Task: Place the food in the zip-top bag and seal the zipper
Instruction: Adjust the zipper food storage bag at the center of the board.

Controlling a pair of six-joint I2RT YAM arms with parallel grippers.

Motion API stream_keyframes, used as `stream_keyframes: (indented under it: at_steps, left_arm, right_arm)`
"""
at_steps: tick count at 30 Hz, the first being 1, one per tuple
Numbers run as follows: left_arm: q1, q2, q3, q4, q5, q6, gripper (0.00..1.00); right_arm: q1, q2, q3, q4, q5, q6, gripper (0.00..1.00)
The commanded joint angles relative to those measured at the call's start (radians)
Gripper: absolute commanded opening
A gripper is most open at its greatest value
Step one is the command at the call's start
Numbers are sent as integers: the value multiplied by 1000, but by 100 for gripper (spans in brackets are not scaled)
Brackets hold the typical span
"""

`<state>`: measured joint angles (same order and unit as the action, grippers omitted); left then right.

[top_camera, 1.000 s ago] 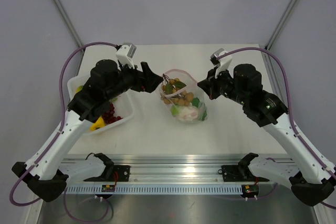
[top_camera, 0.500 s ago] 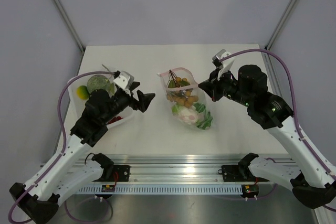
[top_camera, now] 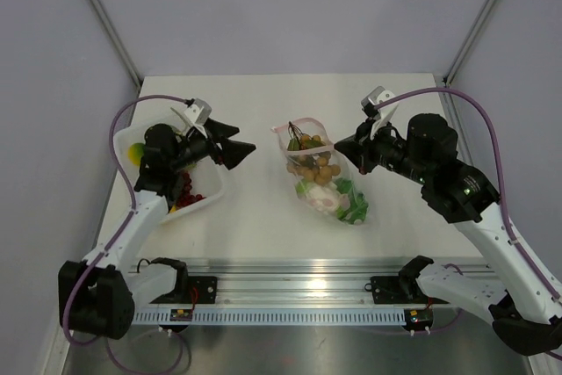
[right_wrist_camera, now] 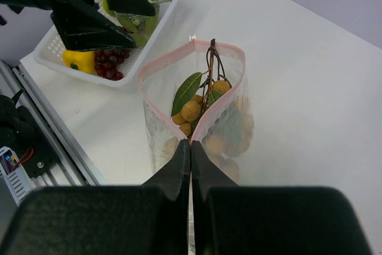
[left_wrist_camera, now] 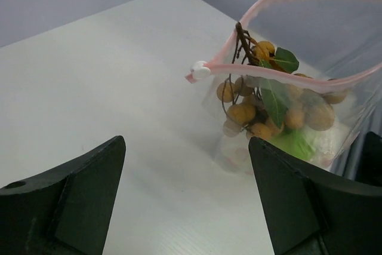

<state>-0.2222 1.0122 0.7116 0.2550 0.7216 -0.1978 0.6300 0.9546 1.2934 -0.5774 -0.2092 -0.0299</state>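
The clear zip-top bag (top_camera: 323, 173) stands mid-table with its mouth gaping. Inside it are the bunch of tan-brown balls (left_wrist_camera: 256, 111), green lettuce (top_camera: 353, 206) and a pale vegetable (top_camera: 321, 200). My right gripper (right_wrist_camera: 191, 146) is shut on the pink zipper (right_wrist_camera: 156, 98) at the near end of the mouth, where both strips meet. The white slider (left_wrist_camera: 200, 70) sits at the far end. My left gripper (left_wrist_camera: 186, 141) hangs open and empty over bare table, left of the bag and apart from it.
A white basket tray (right_wrist_camera: 42, 55) stands at the left with dark red grapes (right_wrist_camera: 107, 67), a yellow piece (right_wrist_camera: 77, 59) and a green round fruit (right_wrist_camera: 140, 19). The left arm hovers over the tray's right side. Metal rail along the near edge.
My left gripper has drawn back from the bag's mouth toward the tray. The right gripper, still shut on the zipper, has shifted the bag slightly right and nearer.
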Motion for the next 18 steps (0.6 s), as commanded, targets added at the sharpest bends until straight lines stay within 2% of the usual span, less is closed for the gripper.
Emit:
stream_keyframes:
  at_steps: [1,3,4,5,6,8,9,11,12,18]
  left_arm:
    - [55,121,45,307,362,-214,86]
    - [53,201,17,433,392,-323,86]
    - [55,225,-4,637,404,-369,86]
    - [55,248,-30,738,412,-411,86]
    - [53,305,-55,918,421,-502,86]
    - [55,370,-54,1073,443,-601,85]
    - [55,446,-46,1149,447,-702,84]
    - [57,523,-35,1398,452,-814,79]
    - [55,549,-21,1411,450,-853,79]
    - [37,586,0,1397,420,-802,80]
  right_arm:
    - [-4,-24,6,51,-41,-24,0]
    - [-6,-24,1,53,-45,-22,0]
    - [-6,-19,3,54,-48,-21,0]
    - [-6,-17,3,54,-55,-21,0]
    - [-6,-16,6,54,-59,-19,0]
    - [-6,-14,12,53,-68,-19,0]
    - [-6,-13,15,51,-71,-19,0]
    - [-6,-11,18,45,-75,-19,0]
    - [-6,-11,23,42,-75,-19,0]
    - [-4,-13,26,28,-84,-13,0]
